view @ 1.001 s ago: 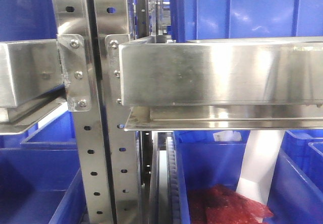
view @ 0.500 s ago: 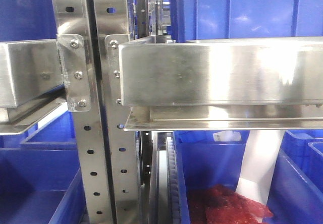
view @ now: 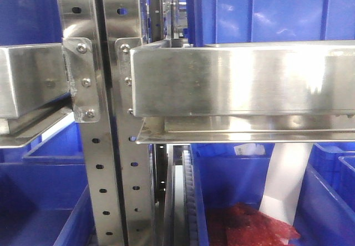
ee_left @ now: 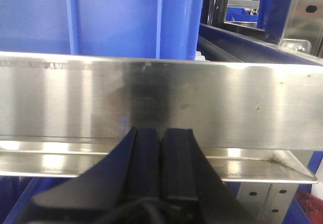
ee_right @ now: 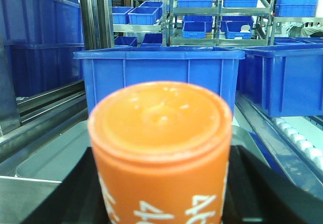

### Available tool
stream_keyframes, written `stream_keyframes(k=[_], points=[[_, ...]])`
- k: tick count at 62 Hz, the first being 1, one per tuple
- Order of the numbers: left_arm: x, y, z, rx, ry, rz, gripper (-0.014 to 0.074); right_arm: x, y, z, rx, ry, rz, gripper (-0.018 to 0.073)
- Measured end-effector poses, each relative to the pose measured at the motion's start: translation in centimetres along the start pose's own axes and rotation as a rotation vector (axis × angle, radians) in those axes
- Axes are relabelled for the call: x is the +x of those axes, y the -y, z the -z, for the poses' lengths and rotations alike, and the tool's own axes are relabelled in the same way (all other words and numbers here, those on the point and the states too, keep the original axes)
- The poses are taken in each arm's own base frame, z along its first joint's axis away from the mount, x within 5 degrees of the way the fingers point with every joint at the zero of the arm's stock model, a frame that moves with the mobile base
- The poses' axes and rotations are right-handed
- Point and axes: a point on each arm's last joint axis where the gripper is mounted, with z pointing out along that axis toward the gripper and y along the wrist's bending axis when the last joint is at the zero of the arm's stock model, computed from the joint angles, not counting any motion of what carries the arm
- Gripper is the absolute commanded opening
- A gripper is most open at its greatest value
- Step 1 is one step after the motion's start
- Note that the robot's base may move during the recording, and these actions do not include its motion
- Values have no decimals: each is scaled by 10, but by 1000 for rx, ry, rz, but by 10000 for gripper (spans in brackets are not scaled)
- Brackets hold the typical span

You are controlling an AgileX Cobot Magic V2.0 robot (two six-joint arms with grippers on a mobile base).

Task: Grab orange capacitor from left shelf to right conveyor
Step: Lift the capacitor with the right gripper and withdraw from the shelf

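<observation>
R wrist view: the small orange cylindrical capacitor [ee_right: 161, 133] is seen upright, flat top up, w/ white digits down its side, filling the lower centre. It is clamped by the right gripper [ee_right: 161, 204]. The gripper's black fingers [ee_right: 267, 193] are seen against the can at 3 and 9 o'clock. A blue plastic bin [ee_right: 156, 72] is seen behind it at 12 o'clock and a flat grey metal tray [ee_right: 50, 158] at 9 o'clock. At 3 o'clock a row of white rollers [ee_right: 300, 138] is seen below a second blue bin [ee_right: 282, 77].

L wrist view: the left gripper [ee_left: 161, 135] is shown w/ its two black fingers [ee_left: 145, 158] pressed together, nothing between them. It is held at 6 o'clock, just in front of the tray front of the shiny stainless-steel shelf [ee_left: 212, 103]. A blue bin wall [ee_left: 116, 17] is seen above the shelf at 12 o'clock.

Front view: the shelf's box-like fronts are seen bolted to perforated steel uprights [view: 105, 163] at 9 o'clock. Red crumpled material [view: 249, 224] is seen at 5 o'clock in a lower blue bin [view: 327, 201], w/ a white strip [view: 285, 174] just above it.
</observation>
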Motion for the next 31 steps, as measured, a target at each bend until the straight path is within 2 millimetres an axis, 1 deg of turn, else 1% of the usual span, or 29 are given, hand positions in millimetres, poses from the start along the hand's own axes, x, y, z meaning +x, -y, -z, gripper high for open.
stream_keyframes(k=[31], points=[[0, 0, 0, 0, 0, 0, -127, 0, 0, 0, 0, 0, 0, 157]])
